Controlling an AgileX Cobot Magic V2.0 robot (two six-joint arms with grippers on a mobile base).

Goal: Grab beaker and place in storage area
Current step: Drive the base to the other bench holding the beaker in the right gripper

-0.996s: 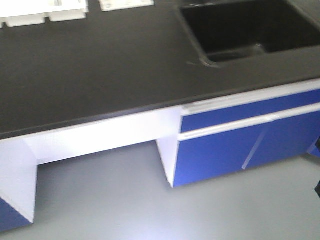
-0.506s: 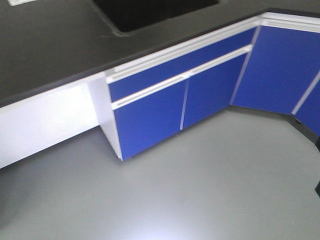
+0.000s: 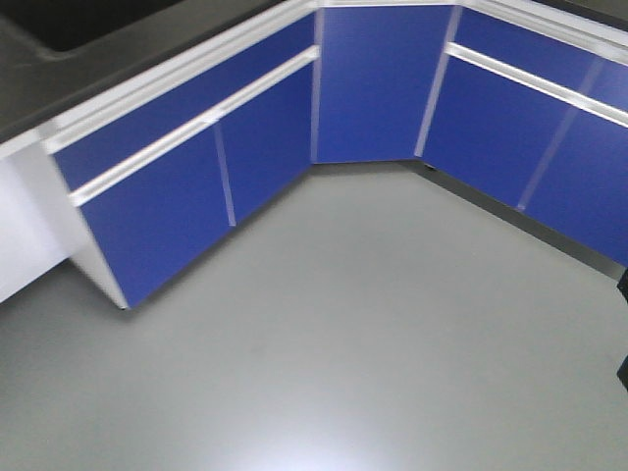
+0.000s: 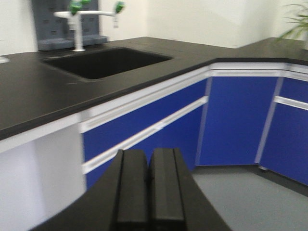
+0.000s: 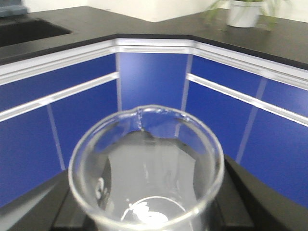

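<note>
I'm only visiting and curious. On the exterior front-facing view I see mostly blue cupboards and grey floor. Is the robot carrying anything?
Observer: Yes. The right wrist view shows the beaker held upright in the right gripper.
Operator: Is there anything inside it?
Observer: It looks empty. I see only glare on the glass at the bottom.
Operator: And the other arm?
Observer: In the left wrist view, the left gripper is shut and holds nothing.

No legible text anywhere, even on the beaker (image 5: 147,166)
</note>
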